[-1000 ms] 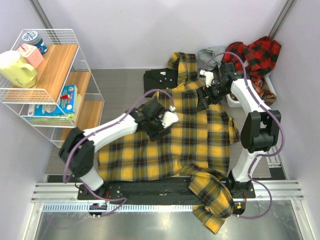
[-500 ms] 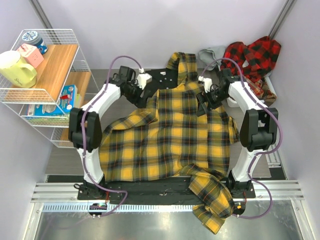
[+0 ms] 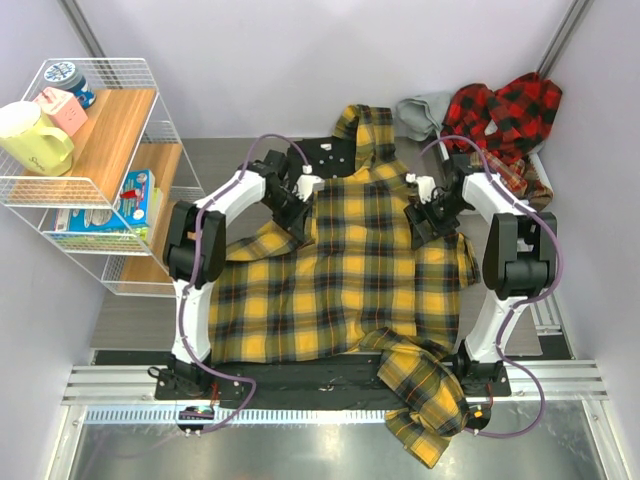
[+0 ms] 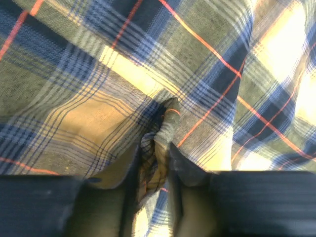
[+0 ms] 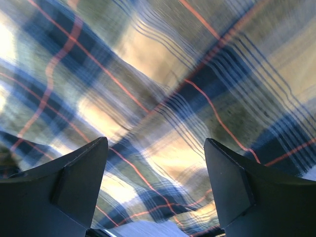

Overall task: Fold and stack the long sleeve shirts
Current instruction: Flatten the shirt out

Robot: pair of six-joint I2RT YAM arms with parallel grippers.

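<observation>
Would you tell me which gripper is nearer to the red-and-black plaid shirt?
Right. The right gripper is open over the right side of the yellow plaid shirt, close to the red-and-black plaid shirt; the left gripper pinches the yellow one's left side, farther off.

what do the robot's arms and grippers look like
The left arm and right arm match: white shell links joined by bulky black joints, each trailed by a looping purple cable. The left gripper and right gripper have dark, wedge-shaped fingers.
</observation>
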